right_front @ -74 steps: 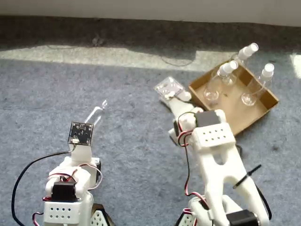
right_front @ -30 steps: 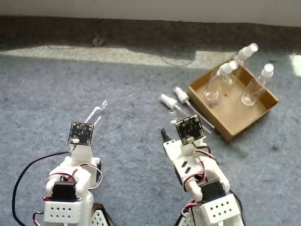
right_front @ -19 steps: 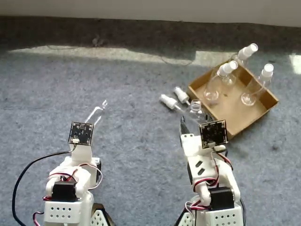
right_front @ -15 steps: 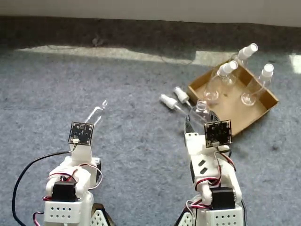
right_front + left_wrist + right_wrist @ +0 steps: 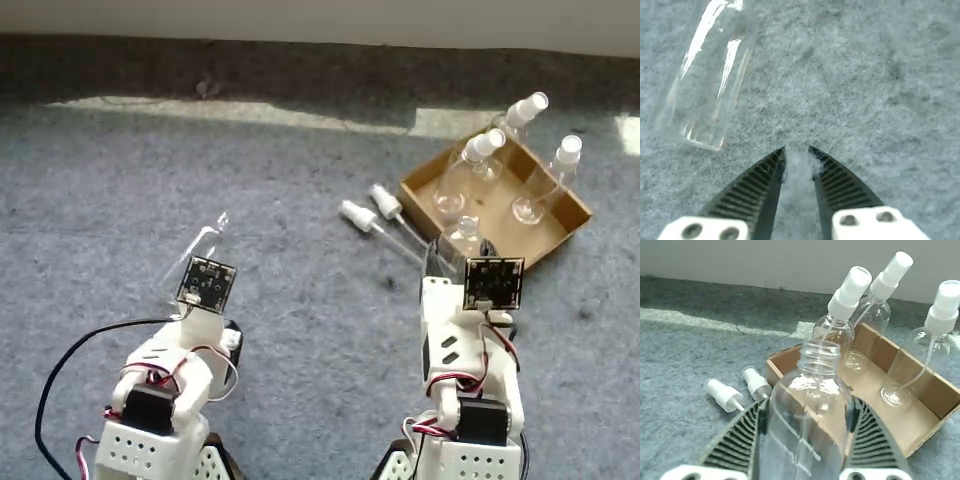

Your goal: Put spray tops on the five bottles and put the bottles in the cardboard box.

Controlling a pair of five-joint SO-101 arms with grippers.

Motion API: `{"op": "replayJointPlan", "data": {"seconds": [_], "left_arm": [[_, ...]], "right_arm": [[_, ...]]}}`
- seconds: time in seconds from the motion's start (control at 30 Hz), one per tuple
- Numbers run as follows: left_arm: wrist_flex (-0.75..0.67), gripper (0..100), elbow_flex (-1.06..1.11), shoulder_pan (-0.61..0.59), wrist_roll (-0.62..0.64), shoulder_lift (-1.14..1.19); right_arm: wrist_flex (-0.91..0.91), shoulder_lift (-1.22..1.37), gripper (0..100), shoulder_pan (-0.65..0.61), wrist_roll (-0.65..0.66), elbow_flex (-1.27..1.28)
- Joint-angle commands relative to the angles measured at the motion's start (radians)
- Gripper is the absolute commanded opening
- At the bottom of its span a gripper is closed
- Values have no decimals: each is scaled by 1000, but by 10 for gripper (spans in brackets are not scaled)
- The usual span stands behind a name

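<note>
**A:** What did the high view give you that your wrist views did not?

**B:** The layout. I saw both my arms side by side on the grey tabletop [image 5: 120,170]. The cardboard box [image 5: 495,228] lay ahead of my right arm. The lying bottle [image 5: 200,245] sat just beyond my left wrist, well apart from the box.

**A:** And the wrist views?

**B:** They gave me the fingers. In the left wrist view my left tool [image 5: 796,150] stood just a narrow slit apart. It held nothing and had bare tabletop under its tips. The lying bottle was near, off to one side and not touching.

**A:** Your right tool?

**B:** My right tool [image 5: 807,405] was partly open and clamped on the open-necked bottle [image 5: 812,365], one finger against each side. The bottle stood upright, with no top on it. From above it was just beside the box's near wall. I could not tell whether its base touched the tabletop.

**A:** What else did that view show?

**B:** Three capped bottles [image 5: 837,322] stood upright in the box. Two spray tops [image 5: 722,394] lay side by side on the tabletop, just outside it.
</note>
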Motion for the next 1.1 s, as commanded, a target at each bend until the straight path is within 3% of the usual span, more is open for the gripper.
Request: {"op": "replayJointPlan", "data": {"seconds": [0.0,0.3,0.47,0.83,0.93,1.07], "left_arm": [[-26,46,-173,73,-2,-2],[44,46,-395,79,-2,68],[38,46,-568,93,-2,337],[37,50,-954,309,-2,966],[37,68,-1052,328,75,1136],[37,213,-1210,328,235,1356]], "right_arm": [[-64,-18,84,13,-12,30],[-110,-18,84,12,-12,88],[-110,-18,84,12,-12,88],[-110,-18,84,10,-12,90],[-110,-18,84,10,-12,90],[-110,-18,84,10,-12,90]]}}
